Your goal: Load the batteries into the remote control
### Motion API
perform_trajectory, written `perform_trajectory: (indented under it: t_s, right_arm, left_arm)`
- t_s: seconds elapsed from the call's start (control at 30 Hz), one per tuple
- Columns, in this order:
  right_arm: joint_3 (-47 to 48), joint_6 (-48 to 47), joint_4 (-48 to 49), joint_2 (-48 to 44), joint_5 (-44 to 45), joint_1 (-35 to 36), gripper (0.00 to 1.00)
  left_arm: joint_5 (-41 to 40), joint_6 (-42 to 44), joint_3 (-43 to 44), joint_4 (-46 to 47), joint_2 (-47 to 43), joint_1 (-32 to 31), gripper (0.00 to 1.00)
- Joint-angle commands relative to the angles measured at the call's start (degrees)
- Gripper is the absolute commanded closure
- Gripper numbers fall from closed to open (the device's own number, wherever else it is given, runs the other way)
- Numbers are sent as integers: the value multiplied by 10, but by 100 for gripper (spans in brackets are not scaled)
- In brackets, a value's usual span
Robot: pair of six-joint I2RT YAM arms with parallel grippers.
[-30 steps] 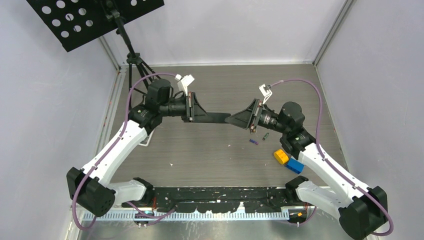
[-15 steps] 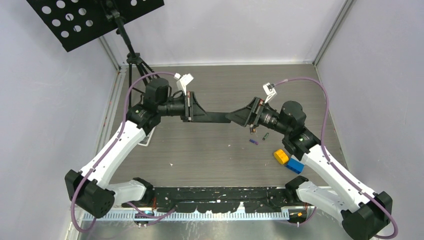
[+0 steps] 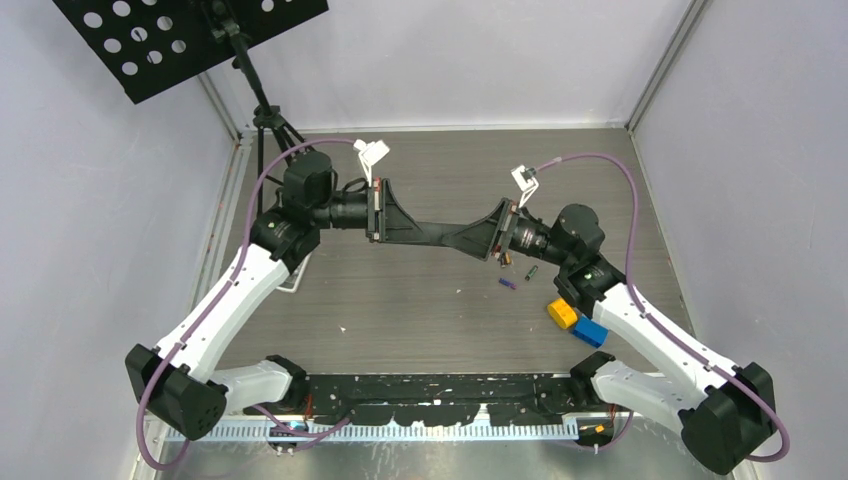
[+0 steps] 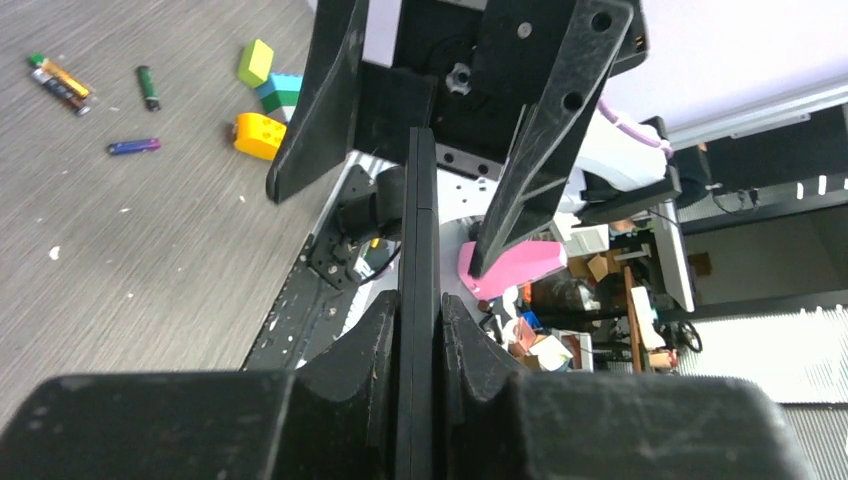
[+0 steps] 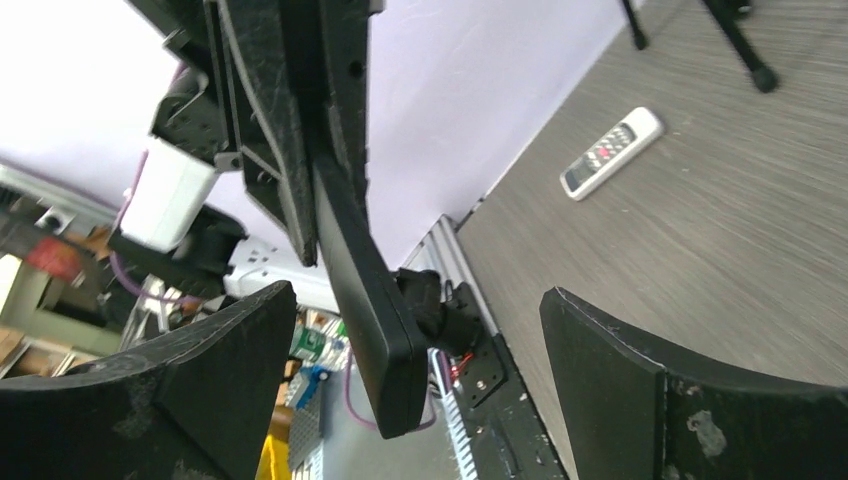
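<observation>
My left gripper [image 3: 400,228] is shut on one end of the thin black remote control [image 3: 440,236], holding it edge-on above the table. In the left wrist view the remote control [image 4: 420,220] runs straight out from between the pads of the left gripper [image 4: 420,300]. My right gripper [image 3: 482,240] faces it, open, with its fingers [image 4: 310,110] either side of the remote's free end and not touching it. The right wrist view shows that remote end [image 5: 365,290] inside the right gripper [image 5: 415,300]. The batteries lie on the table below: gold-and-black [image 4: 60,80], dark green [image 3: 532,272] and purple [image 3: 507,284].
A yellow block [image 3: 562,314] and a blue block [image 3: 590,331] sit by the right arm; another green block [image 4: 255,62] shows from the left wrist. A white remote [image 5: 610,152] lies near the left wall. A black music stand [image 3: 180,40] with its tripod stands back left.
The right gripper has barely moved and its open fingers still straddle the remote's free end. The left arm has shifted slightly back with the remote still held.
</observation>
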Motion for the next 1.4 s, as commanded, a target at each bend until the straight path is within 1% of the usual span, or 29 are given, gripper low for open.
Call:
perform_trajectory:
  t_s: [0.0, 0.1, 0.23, 0.3, 0.37, 0.5, 0.63, 0.73, 0.8, 0.9, 1.07, 1.13, 1.17, 1.2, 1.27, 1.3, 1.37]
  right_arm:
    - [-4, 35, 140, 4, -54, 15, 6]
    - [-3, 45, 148, 7, -57, 15, 18]
    - [-3, 63, 160, 14, -56, 15, 39]
    - [-4, 71, 160, 20, -53, 15, 47]
    - [-5, 84, 162, 29, -58, 15, 50]
    - [-10, 118, 200, 57, -69, 14, 57]
    - [-21, 126, 210, 60, -46, 3, 66]
    - [-28, 132, 201, 60, -36, -20, 74]
    - [-36, 139, 205, 59, -36, -34, 76]
    - [-48, 151, 230, 58, -50, -50, 77]
    - [-59, 160, 229, 53, -45, -71, 78]
    - [-57, 166, 235, 56, -44, -73, 77]
    - [-55, 169, 237, 59, -45, -73, 75]
    - [-50, 172, 237, 63, -45, -73, 70]
    - [-42, 180, 238, 72, -50, -72, 50]
    - [-39, 184, 240, 74, -51, -73, 43]
    - [-33, 190, 239, 79, -57, -73, 34]
  left_arm:
    - [52, -69, -9, 104, -12, 0, 100]
    - [57, -86, -13, 119, -18, 0, 100]
    - [65, -107, -18, 138, -22, 0, 100]
    - [70, -121, -20, 154, -23, 0, 100]
    - [74, -138, -21, 169, -23, 0, 100]
    - [87, -193, -32, 243, -22, 0, 100]
    - [90, -195, -30, 238, -26, 2, 100]
    - [90, -194, -28, 235, -32, 8, 100]
    - [91, -194, -28, 233, -36, 15, 100]
    - [91, -193, -27, 224, -39, 28, 100]
    - [90, -194, -33, 217, -45, 48, 100]
    - [90, -192, -34, 217, -46, 50, 100]
    - [90, -190, -35, 216, -44, 50, 100]
    - [90, -188, -36, 214, -43, 51, 100]
    - [89, -181, -39, 207, -39, 51, 100]
    - [88, -179, -42, 206, -37, 51, 100]
    - [84, -178, -47, 205, -33, 51, 100]
